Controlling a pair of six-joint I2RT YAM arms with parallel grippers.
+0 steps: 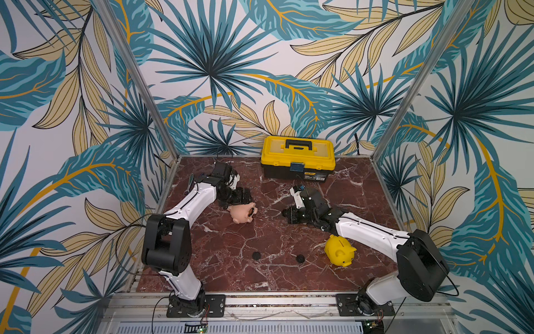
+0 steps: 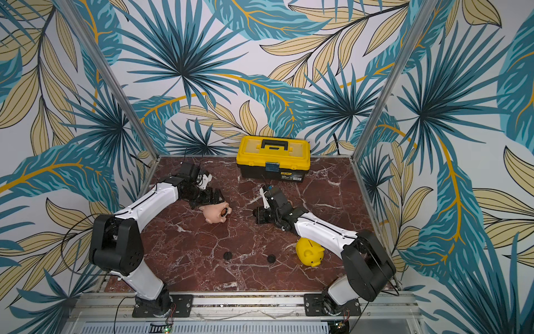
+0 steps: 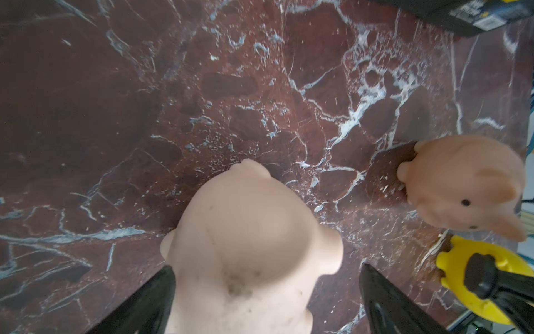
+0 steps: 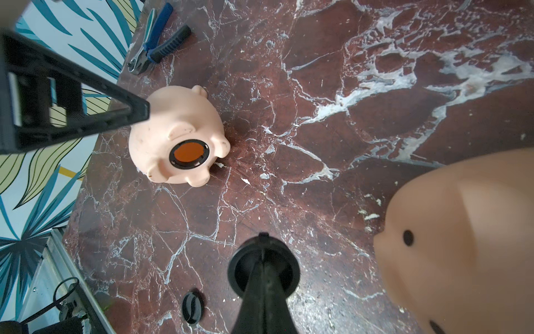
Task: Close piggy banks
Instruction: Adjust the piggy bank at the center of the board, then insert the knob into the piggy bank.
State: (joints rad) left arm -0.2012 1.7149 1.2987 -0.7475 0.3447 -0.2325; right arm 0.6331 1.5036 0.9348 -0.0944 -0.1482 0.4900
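The pale pink piggy bank point(image 1: 242, 213) lies on its side at the middle left, in both top views. Its belly hole point(image 4: 189, 153) has a black rim and shows orange inside. My left gripper point(image 3: 265, 292) is open astride its body; one finger point(image 3: 150, 300) touches it, the other stands clear. My right gripper point(image 4: 263, 260) is shut on a small black round disc point(image 4: 239, 269), held above the marble beside the peach-pink piggy bank point(image 4: 462, 245). In the top views my right arm hides that pig. The yellow piggy bank point(image 1: 339, 251) stands upright at the front right.
Two loose black discs point(image 1: 256, 255) point(image 1: 300, 258) lie on the marble table point(image 1: 231, 274) near the front. A yellow-and-black toolbox point(image 1: 297, 157) stands closed at the back wall. Blue-handled pliers point(image 4: 156, 43) lie at the table's left edge. Patterned walls enclose three sides.
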